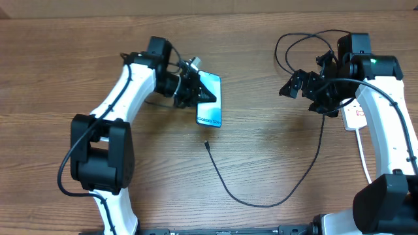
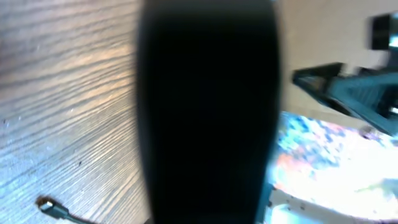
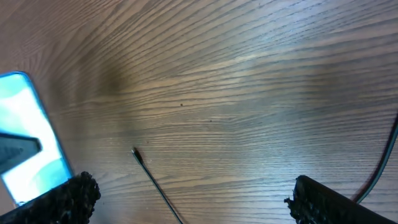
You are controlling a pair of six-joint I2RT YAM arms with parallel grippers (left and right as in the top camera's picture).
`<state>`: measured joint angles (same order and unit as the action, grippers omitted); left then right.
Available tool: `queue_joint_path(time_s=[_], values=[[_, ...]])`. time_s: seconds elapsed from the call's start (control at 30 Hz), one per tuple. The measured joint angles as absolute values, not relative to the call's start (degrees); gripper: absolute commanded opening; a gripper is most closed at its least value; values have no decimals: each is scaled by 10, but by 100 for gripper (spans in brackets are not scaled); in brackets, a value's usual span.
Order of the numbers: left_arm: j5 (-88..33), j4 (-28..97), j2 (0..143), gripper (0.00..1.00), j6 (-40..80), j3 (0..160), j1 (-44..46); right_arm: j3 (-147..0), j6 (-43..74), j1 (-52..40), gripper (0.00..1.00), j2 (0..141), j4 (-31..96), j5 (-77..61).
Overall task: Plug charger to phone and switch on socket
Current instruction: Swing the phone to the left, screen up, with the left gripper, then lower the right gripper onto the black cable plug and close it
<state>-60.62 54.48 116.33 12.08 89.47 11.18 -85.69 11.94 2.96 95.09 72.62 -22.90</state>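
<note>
Phone [image 1: 212, 111] is held above the table by left fingers [image 1: 206, 96]; right fingers [image 3: 74, 194] spread wide, empty.

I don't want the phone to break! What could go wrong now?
The left gripper sits at a corner of the phone, so it might shove or tip the phone. The charger has its tiny tip lying loose, apart from the phone; it may slip when pinched. Its cable loops by the right gripper near the socket and could snag.

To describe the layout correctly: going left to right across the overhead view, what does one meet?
Left arm's base, phone, right gripper, socket. The charger stretches across several of these, so it is left out.
</note>
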Motion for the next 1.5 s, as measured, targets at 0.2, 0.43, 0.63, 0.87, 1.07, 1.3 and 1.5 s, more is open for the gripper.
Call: queue_joint_path(time_s=[0.2,0.43,0.63,0.87,1.07,1.3,1.5], values=[[-712,654,1164,4,-29,896,10,-857,120,30,100,951,715,-229],[-747,874,1164,5,-249,896,-72,-857,122,29,57,951,666,-272],[-763,905,1164,4,-346,896,-79,-857,102,-28,5,951,675,-302],[-766,884,1164,4,-359,896,-102,-838,92,-195,4,951,676,-233],[-770,876,1164,4,-346,896,-171,-771,92,-292,62,952,607,-205],[-755,879,1164,4,-331,896,-246,-762,90,-335,4,953,552,-196],[-749,878,1164,4,-329,896,-256,-762,90,-386,10,983,550,-139]])
